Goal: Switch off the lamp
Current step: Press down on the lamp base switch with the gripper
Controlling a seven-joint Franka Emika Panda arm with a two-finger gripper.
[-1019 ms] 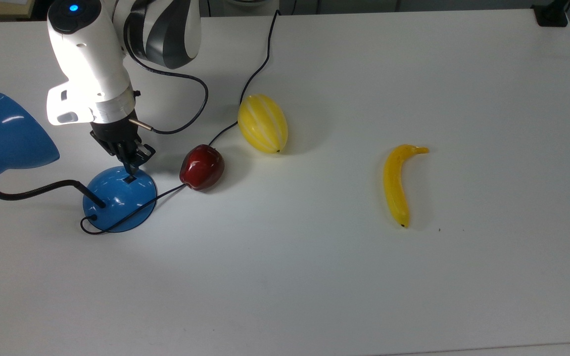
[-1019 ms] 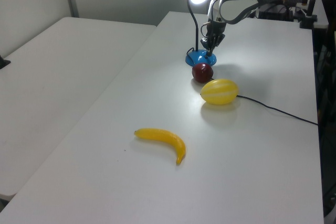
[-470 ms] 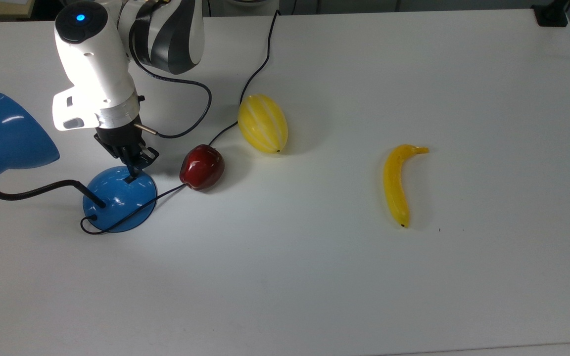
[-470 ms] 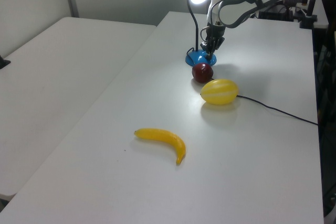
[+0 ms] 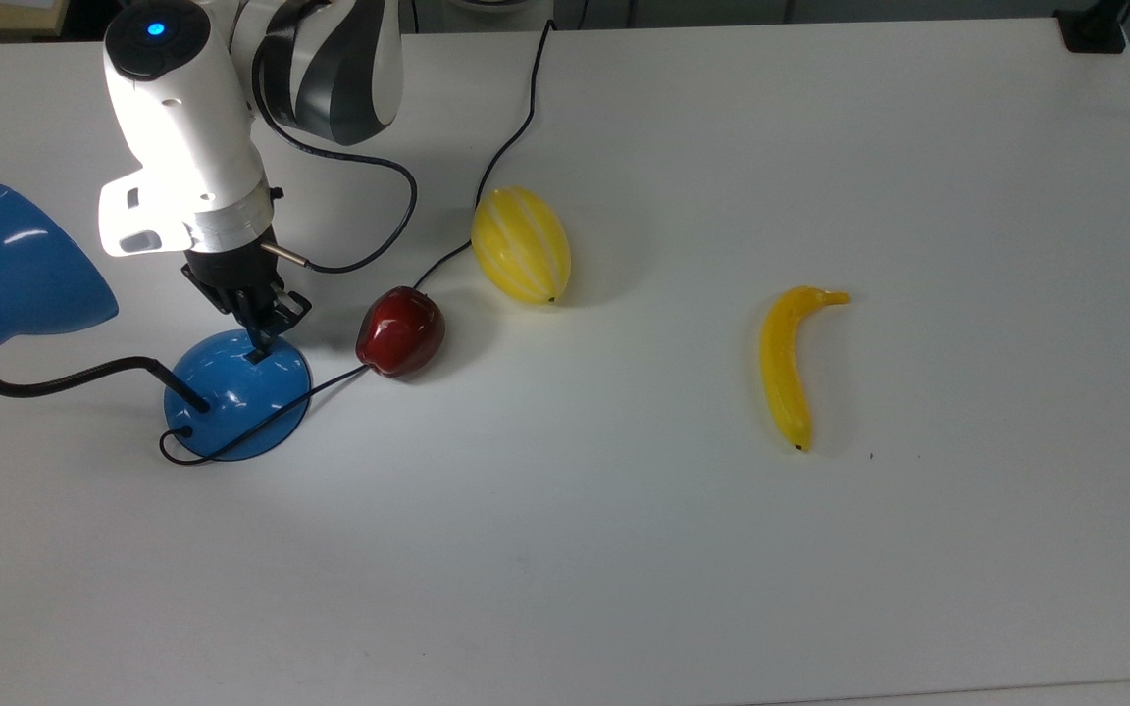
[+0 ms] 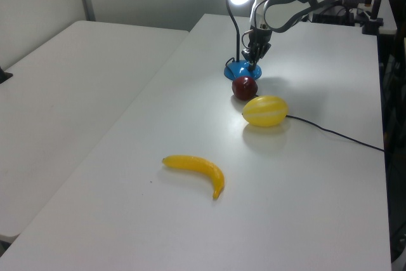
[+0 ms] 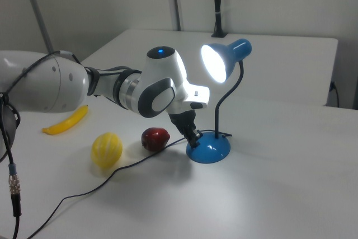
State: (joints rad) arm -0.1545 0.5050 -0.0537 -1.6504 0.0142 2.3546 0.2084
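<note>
The lamp is lit. Its blue cone shade (image 5: pixel 14 279) hangs at the top view's left on a black bendy neck (image 5: pixel 65 378), and the bulb glares in the right view (image 7: pixel 215 62). On the round blue base (image 5: pixel 231 397) sits a small black switch (image 5: pixel 256 357). My gripper (image 5: pixel 259 336) points down with its fingers shut together, and their tips rest at the switch on the upper part of the base. In the left view the gripper (image 6: pixel 254 63) stands over the base (image 6: pixel 238 70). From the right view the gripper (image 7: pixel 196 139) meets the base (image 7: pixel 211 150) at its left rim.
A dark red apple (image 5: pixel 400 330) lies just right of the base in the top view, with the lamp's black cord (image 5: pixel 501 152) running past it. Beyond it is a yellow striped melon (image 5: pixel 521 245), and a banana (image 5: pixel 789 363) lies farther right. The table is white.
The wrist has hardly moved in the top view. The fingertips stay at the switch and the lamp stays lit.
</note>
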